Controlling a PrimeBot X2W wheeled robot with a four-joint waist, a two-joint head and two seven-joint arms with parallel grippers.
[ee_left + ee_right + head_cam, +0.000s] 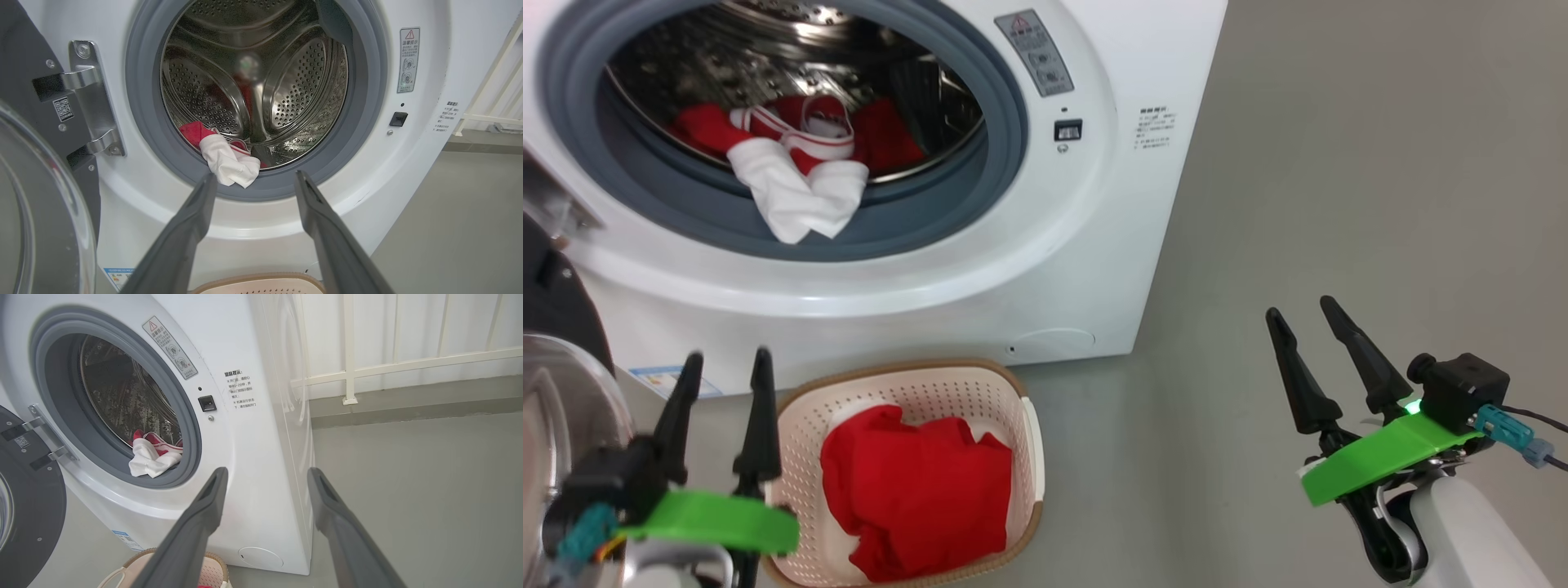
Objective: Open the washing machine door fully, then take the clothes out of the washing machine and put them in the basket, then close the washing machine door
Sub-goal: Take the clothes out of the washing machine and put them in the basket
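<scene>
The white washing machine (1094, 245) stands open, its door (556, 392) swung out at the left edge with the glass bowl showing. Red and white clothes (796, 163) lie at the drum's front, a white part drooping over the grey gasket (229, 167) (149, 461). The cream basket (1013, 400) sits on the floor below the opening with a red garment (915, 490) in it. My left gripper (727, 367) hangs open and empty beside the basket's left rim, aimed at the drum mouth. My right gripper (1303, 314) is open and empty over bare floor, right of the machine.
Grey floor (1339, 204) spreads to the right of the machine. A white railing (388, 363) and a low ledge run behind it. The door's hinge bracket (90, 98) sits left of the drum opening. A small round cover (261, 557) is low on the machine's front.
</scene>
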